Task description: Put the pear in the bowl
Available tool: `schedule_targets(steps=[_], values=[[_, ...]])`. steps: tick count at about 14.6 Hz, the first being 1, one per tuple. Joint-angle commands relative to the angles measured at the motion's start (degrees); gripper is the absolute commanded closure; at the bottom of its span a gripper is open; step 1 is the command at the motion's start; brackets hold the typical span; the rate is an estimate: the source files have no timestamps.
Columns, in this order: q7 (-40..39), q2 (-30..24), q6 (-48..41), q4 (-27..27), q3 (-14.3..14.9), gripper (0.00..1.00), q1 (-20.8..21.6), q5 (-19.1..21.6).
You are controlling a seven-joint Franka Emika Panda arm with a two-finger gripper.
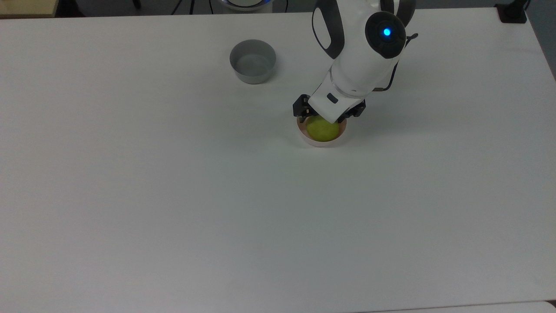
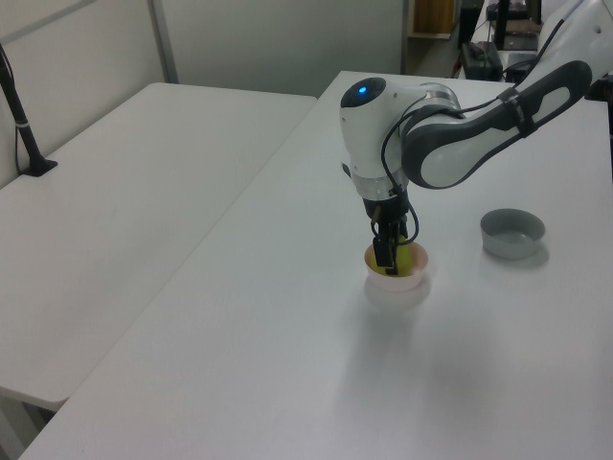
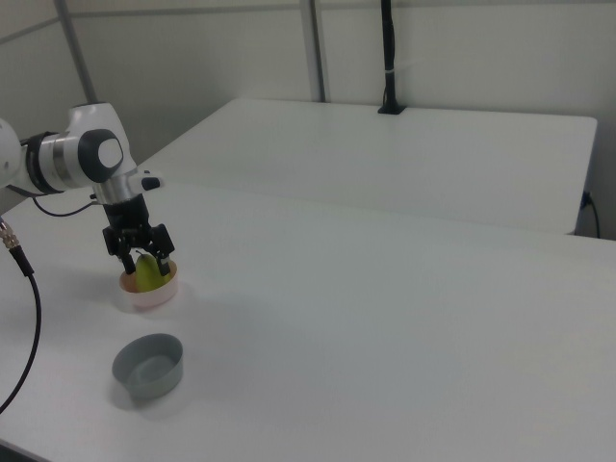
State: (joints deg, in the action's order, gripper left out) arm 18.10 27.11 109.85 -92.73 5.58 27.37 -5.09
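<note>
- Claw (image 3: 144, 266): fingers spread open on either side of the pear (image 1: 322, 129), directly above the bowl (image 1: 311, 140).
- Pear: inside the pink bowl.
- Grey bowl (image 1: 253, 61): on the table (image 1: 173, 195), well apart.

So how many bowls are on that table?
2. A pink bowl sits under the claw with the pear in it; a grey bowl stands apart, toward the top view's upper left.
</note>
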Motion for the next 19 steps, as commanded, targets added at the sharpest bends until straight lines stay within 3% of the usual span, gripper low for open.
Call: schedule_targets(steps=[1,9,12,15,19], values=[[-1.23,-4.69,-1.31,-0.61,0.22,0.00,-0.29,0.08],[-3.49,-19.19,-6.31,-0.26,-3.64,0.00,-14.07,0.35],[-8.60,-23.15,-8.51,-0.34,-7.33,0.00,-25.58,0.61],[-15.79,-24.73,-10.52,-0.70,-7.43,0.00,-32.09,2.36],[-17.49,-25.18,-13.17,-0.43,-7.34,0.00,-33.08,4.21]])
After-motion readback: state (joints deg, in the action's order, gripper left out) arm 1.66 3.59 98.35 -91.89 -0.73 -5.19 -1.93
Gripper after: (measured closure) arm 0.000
